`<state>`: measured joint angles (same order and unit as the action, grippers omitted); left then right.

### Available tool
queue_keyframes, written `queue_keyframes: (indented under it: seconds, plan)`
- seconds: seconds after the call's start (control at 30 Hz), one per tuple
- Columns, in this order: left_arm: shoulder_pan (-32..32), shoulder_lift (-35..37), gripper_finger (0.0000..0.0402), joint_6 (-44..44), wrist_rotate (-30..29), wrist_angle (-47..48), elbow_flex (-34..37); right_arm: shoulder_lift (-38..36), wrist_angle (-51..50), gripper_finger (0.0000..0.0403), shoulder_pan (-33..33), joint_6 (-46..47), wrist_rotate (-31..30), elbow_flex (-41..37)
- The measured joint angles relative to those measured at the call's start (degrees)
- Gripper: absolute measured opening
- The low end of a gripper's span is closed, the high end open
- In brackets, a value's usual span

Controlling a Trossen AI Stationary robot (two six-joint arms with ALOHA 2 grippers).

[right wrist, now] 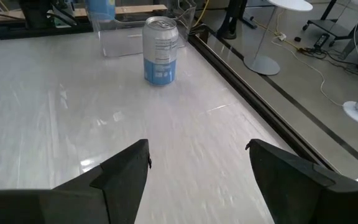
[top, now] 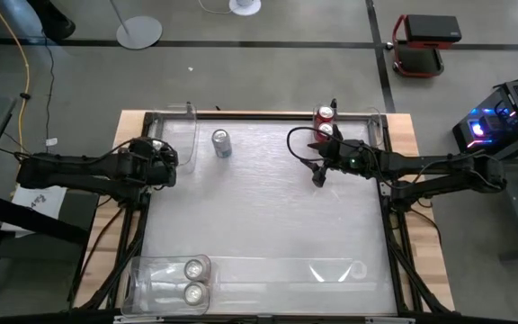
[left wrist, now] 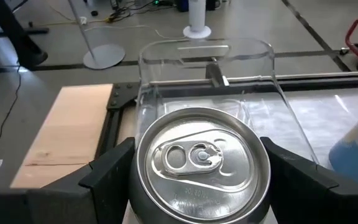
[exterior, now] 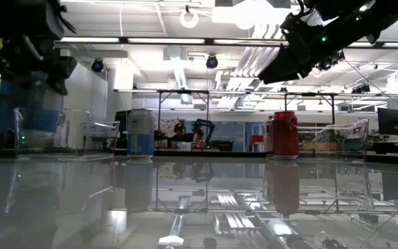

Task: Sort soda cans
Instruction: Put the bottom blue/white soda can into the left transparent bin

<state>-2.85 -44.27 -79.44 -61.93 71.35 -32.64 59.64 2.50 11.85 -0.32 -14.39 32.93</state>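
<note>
My left gripper is shut on a silver soda can, whose top fills the left wrist view. It is just short of the clear bin at the far left corner. A silver-blue can stands upright on the table nearby. Two red cans stand at the far edge, one showing in the low view. My right gripper hovers open near them, pointing toward the silver-blue can and touching nothing. My left gripper pinches the silver can between its two fingers, one on each side of its upper wall just under the rim. The fingers come slanting down from the table's near side. The can is upright; its base is clear of the table.
A clear bin at the near left corner holds two silver-topped cans. Another clear bin lies along the near edge, and one stands at the far right corner. A dark frame rims the table. The middle of the table has free room.
</note>
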Motion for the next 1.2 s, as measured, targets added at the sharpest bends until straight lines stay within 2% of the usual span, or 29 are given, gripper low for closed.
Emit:
queue_keyframes:
  seconds: [0.33, 0.63, 1.2]
  plan:
    - [0.06, -0.02, 0.0288, -4.42, 1.55, -3.62, 5.89, -0.02, 1.23, 0.0271, -0.02, 0.09, 0.0, 0.0]
    - [0.07, -0.07, 0.0308, -3.76, 1.7, -5.41, 6.09, -0.02, 2.04, 0.0271, -0.02, 0.33, 0.02, 0.0]
    - [0.07, -0.04, 0.0312, -2.93, 3.15, -7.02, 6.09, -0.02, 2.04, 0.0271, -0.01, 0.34, 0.02, 0.0]
